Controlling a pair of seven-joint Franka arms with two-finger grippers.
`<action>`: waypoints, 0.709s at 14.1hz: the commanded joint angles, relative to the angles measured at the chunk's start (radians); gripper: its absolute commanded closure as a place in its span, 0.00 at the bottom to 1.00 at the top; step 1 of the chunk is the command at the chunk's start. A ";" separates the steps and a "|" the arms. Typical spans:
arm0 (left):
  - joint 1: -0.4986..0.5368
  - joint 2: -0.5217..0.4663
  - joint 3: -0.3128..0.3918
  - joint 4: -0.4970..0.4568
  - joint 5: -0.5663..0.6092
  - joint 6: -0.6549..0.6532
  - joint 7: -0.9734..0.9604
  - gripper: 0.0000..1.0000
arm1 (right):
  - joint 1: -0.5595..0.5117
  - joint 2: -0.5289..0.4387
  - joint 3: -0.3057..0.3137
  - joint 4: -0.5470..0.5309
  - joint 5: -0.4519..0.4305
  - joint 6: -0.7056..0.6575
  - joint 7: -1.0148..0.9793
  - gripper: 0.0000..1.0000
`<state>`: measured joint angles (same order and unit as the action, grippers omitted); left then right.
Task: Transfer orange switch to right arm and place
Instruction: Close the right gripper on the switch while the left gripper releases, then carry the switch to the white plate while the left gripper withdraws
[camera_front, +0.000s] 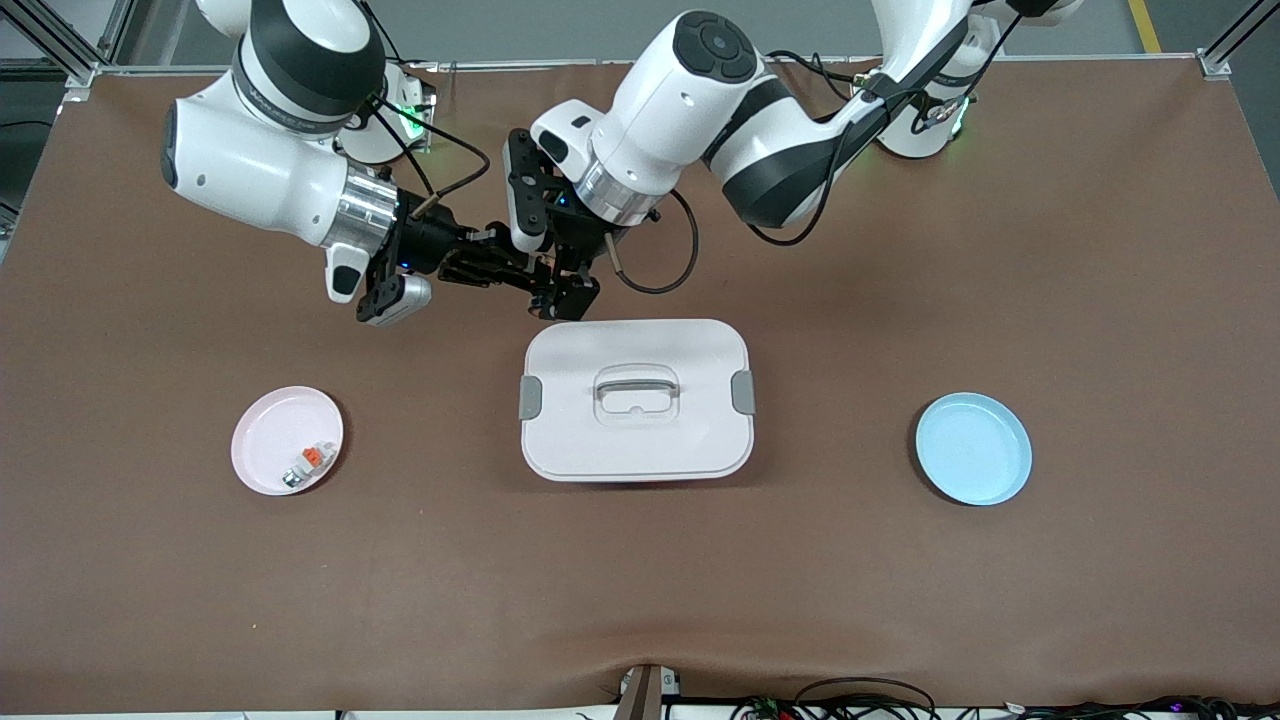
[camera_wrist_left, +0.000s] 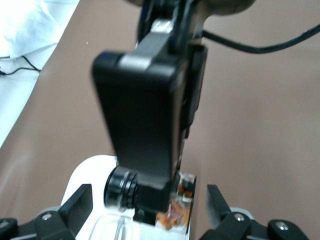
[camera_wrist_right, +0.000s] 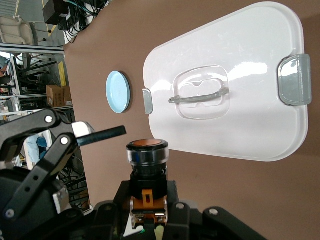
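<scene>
The orange switch has a black body and a round orange cap, and my right gripper is shut on its lower part, cap pointing away from the wrist. In the front view the right gripper and the left gripper meet in the air over the brown table, at the edge of the white lidded box that faces the robots' bases. The left gripper is open, with its fingers standing apart on either side of the switch and not touching it.
A pink plate toward the right arm's end holds a small white-grey piece with an orange tab. A light blue plate lies toward the left arm's end. The white box has grey clips and a handle on its lid.
</scene>
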<state>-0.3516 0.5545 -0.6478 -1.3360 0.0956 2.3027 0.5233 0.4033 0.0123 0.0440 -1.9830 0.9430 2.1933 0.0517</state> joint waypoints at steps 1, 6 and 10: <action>0.036 -0.037 -0.007 0.005 -0.022 -0.084 -0.002 0.00 | 0.014 -0.008 -0.007 -0.011 0.031 0.009 0.005 1.00; 0.106 -0.132 -0.003 0.005 -0.062 -0.239 -0.034 0.00 | 0.002 -0.009 -0.012 -0.011 -0.056 0.002 -0.004 1.00; 0.209 -0.183 -0.001 0.003 -0.062 -0.348 -0.098 0.00 | -0.032 -0.008 -0.016 -0.013 -0.223 -0.009 -0.006 1.00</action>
<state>-0.1956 0.4057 -0.6499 -1.3164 0.0522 1.9947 0.4426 0.3964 0.0124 0.0265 -1.9879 0.7767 2.1931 0.0506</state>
